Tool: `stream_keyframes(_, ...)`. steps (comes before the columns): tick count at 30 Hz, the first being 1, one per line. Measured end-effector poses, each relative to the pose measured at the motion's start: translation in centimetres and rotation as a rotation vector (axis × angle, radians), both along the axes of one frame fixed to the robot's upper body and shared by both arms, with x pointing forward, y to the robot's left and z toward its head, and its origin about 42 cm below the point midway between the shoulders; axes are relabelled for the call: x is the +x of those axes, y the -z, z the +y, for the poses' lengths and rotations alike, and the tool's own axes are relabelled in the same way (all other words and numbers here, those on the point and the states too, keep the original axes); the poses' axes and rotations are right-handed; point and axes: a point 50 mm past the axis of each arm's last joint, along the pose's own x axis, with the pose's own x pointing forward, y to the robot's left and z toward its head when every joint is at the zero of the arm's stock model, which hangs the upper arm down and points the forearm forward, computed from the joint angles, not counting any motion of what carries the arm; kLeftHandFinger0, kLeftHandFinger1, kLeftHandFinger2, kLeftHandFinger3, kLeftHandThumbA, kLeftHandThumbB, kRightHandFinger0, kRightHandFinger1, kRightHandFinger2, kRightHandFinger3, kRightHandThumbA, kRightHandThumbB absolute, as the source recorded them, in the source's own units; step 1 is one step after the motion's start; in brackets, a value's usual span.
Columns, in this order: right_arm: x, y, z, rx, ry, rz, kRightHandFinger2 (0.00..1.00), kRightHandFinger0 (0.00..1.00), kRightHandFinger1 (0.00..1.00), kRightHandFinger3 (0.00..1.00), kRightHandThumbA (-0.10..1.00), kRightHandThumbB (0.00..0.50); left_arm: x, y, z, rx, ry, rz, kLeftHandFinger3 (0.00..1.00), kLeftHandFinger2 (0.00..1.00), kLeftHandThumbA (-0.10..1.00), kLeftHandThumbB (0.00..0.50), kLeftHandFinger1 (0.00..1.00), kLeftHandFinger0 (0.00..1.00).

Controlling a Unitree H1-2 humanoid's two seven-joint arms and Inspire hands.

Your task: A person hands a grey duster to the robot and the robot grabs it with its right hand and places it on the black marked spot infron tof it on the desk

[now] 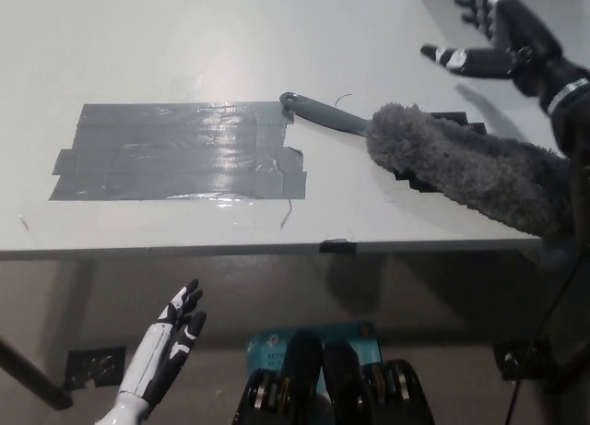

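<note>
Right hand (498, 40) spread wide, holding nothing, above the desk's (184, 38) far right corner, grey duster (442, 158) lying at the right edge (handle touching the grey tape patch (175, 153)), left hand (171, 347) open below the front edge.

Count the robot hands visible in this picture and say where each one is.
2. The white left robot hand rests below the desk edge at lower left, open. The black right robot hand is at upper right above the desk, open, clear of the grey duster.
</note>
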Motion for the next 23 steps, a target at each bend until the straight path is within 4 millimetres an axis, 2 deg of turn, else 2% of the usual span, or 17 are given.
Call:
stream_keyframes(2,-0.8,-0.4,-0.1,0.009,-0.005,-0.03,1.0,1.0,1.0,1.0,1.0,0.5,0.0,0.0,0.0,0.0,0.0,0.0,1.0,1.0,0.97,0.125,1.0,1.0)
stream_keyframes(5,-2.8,0.0,-0.3,0.01,-0.013,-0.074,1.0,1.0,1.0,1.0,1.0,0.494,0.0,0.0,0.0,0.0,0.0,0.001,1.0,1.0,0.96,0.121,1.0,1.0)
stream_keyframes(6,-3.5,0.4,-0.4,0.008,-0.013,-0.08,1.0,1.0,1.0,1.0,1.0,0.465,0.0,0.0,0.0,0.0,0.0,0.002,1.0,1.0,0.96,0.115,1.0,1.0)
stream_keyframes(8,-5.1,1.6,-0.5,0.006,-0.015,-0.089,1.0,1.0,1.0,1.0,1.0,0.449,0.0,0.1,0.0,0.0,-0.001,0.002,1.0,1.0,0.96,0.105,1.0,1.0)
stream_keyframes(10,-7.1,3.3,-0.5,0.006,-0.017,-0.086,1.0,1.0,1.0,1.0,1.0,0.467,0.0,0.1,0.0,0.0,-0.001,0.003,1.0,1.0,0.96,0.101,1.0,1.0)
stream_keyframes(13,-10.4,6.3,-0.4,0.01,-0.023,-0.064,1.0,1.0,1.0,1.0,1.0,0.45,0.0,0.1,0.0,0.0,-0.001,0.005,1.0,1.0,0.95,0.101,1.0,1.0)
stream_keyframes(14,-11.6,7.6,-0.4,0.012,-0.022,-0.047,1.0,1.0,1.0,1.0,1.0,0.408,0.0,0.1,0.0,0.0,-0.001,0.005,1.0,1.0,0.95,0.103,1.0,1.0)
stream_keyframes(16,-14.6,9.7,0.1,0.017,-0.029,-0.031,1.0,1.0,1.0,1.0,1.0,0.386,0.0,0.1,0.0,0.0,-0.001,0.005,1.0,1.0,0.97,0.104,1.0,1.0)
stream_keyframes(17,-15.9,10.8,0.2,0.018,-0.027,-0.018,1.0,1.0,1.0,1.0,1.0,0.352,0.0,0.1,0.0,0.0,-0.001,0.005,1.0,1.0,0.97,0.103,1.0,1.0)
stream_keyframes(19,-18.7,13.2,0.7,0.025,-0.025,0.013,1.0,1.0,1.0,1.0,1.0,0.363,0.0,0.2,0.0,0.0,-0.002,0.005,1.0,1.0,0.98,0.105,1.0,1.0)
stream_keyframes(20,-19.2,13.8,0.8,0.03,-0.022,0.027,1.0,1.0,1.0,1.0,1.0,0.398,0.0,0.2,0.0,0.0,-0.001,0.006,1.0,1.0,0.98,0.109,1.0,1.0)
stream_keyframes(21,-20.4,15.3,0.9,0.035,-0.011,0.058,1.0,1.0,1.0,1.0,1.0,0.391,0.0,0.2,0.0,0.0,-0.001,0.006,1.0,1.0,0.98,0.11,1.0,1.0)
stream_keyframes(23,-21.7,17.1,1.0,0.036,0.005,0.095,1.0,1.0,1.0,1.0,1.0,0.408,0.0,0.2,0.0,0.0,-0.001,0.006,1.0,1.0,0.97,0.112,1.0,1.0)
